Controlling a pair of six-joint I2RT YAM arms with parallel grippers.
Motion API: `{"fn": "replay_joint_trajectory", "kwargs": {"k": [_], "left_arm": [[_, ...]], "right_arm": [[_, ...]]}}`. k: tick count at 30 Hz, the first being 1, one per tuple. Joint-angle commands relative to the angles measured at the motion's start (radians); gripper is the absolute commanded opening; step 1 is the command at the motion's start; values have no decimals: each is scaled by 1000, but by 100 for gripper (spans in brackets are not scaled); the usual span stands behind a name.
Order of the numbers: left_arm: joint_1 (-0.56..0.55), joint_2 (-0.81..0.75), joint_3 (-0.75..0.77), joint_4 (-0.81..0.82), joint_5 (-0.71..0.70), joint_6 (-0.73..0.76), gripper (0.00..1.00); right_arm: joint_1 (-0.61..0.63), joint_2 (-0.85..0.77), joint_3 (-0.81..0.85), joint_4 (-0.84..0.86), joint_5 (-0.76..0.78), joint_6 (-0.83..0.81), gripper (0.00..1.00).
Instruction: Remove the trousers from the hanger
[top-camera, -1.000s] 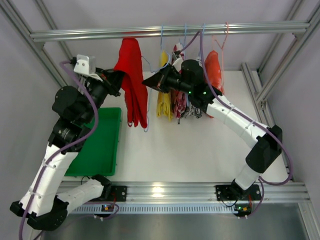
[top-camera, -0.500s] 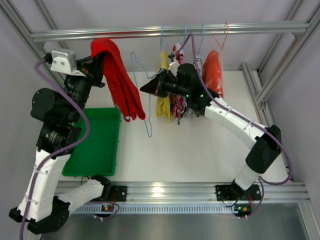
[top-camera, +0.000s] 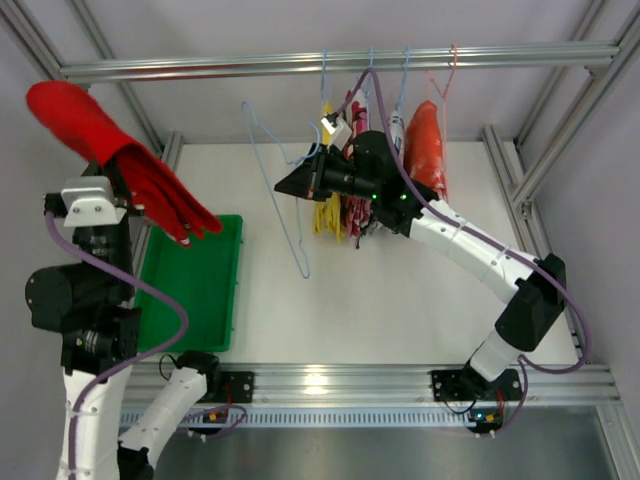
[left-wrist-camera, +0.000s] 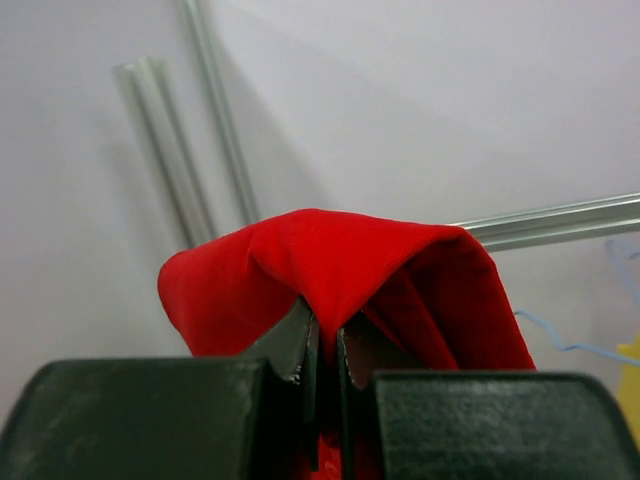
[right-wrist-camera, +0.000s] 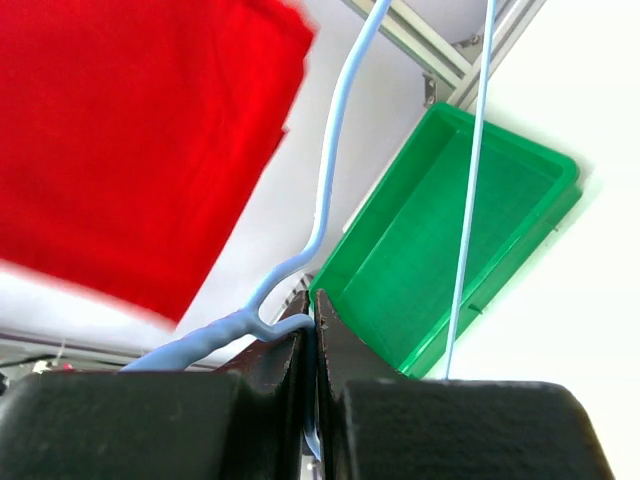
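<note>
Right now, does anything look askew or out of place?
The empty blue hanger sits crooked, pinched by the right end effector. The red trousers are off it, bunched in the left end effector. Nothing looks spilled or damaged.

1. A robotics lab test cell.
2. An aluminium extrusion frame (top-camera: 340, 62) encloses a white table (top-camera: 400, 300).
3. Plain pale wall panels (left-wrist-camera: 450, 100) surround it.
4. A slotted mounting rail (top-camera: 340, 382) runs along the near edge.

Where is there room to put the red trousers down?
The green tray is bare inside. The white table between the tray and the right arm is free too. It is crowded under the rail, by the hanging clothes and the right gripper.
</note>
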Motion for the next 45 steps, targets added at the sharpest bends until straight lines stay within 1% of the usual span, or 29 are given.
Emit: {"fn": "replay_joint_trajectory", "kwargs": {"k": [1,2,3,6,7,9,11,13,15,18,19,22,26,30,34,37,38,42,45], "left_arm": [[61,-100,-73,237,-36,180,0],[97,-125,-99,237,-35,194,0],[114,-173,-126,232,-36,219,0],[154,-257,-224,186,-51,274,0],[159,-313,-277,171,-62,291,0],[161,-397,-327,116,-110,337,0],[161,-453,-389,70,-143,355,0],[159,-542,-428,2,-176,374,0],[159,-627,-466,-70,-179,383,0],[161,-695,-486,-169,-213,381,0],[167,-696,-471,-243,-243,372,0],[176,-696,-439,-314,-236,369,0],[176,-692,-436,-346,-225,417,0],[176,-689,-433,-444,-176,435,0],[176,-688,-483,-524,-130,470,0],[176,-677,-528,-541,-115,503,0],[176,-671,-566,-543,-114,519,0],[176,-552,-633,-547,-119,520,0],[176,-461,-658,-466,-96,504,0]], "right_arm": [[20,-77,-5,64,-15,-77,0],[20,-79,-8,63,-15,-82,0],[20,-84,-8,61,-17,-85,0],[20,-105,-16,14,-24,-114,0],[18,-120,-18,6,-28,-131,0],[18,-136,-25,-6,-34,-148,0],[20,-151,-27,-31,-41,-166,0],[20,-169,-30,-52,-52,-181,0],[20,-185,-45,-58,-58,-189,0],[20,-222,-68,-77,-55,-221,0],[20,-229,-74,-84,-52,-229,0],[18,-248,-96,-88,-41,-244,0],[18,-255,-103,-89,-34,-244,0],[17,-266,-111,-92,-26,-247,0],[6,-269,-119,-104,-28,-254,0],[-2,-272,-125,-106,-28,-254,0],[-6,-272,-126,-107,-29,-250,0],[-22,-274,-125,-108,-29,-243,0],[-42,-277,-125,-112,-31,-240,0]]}}
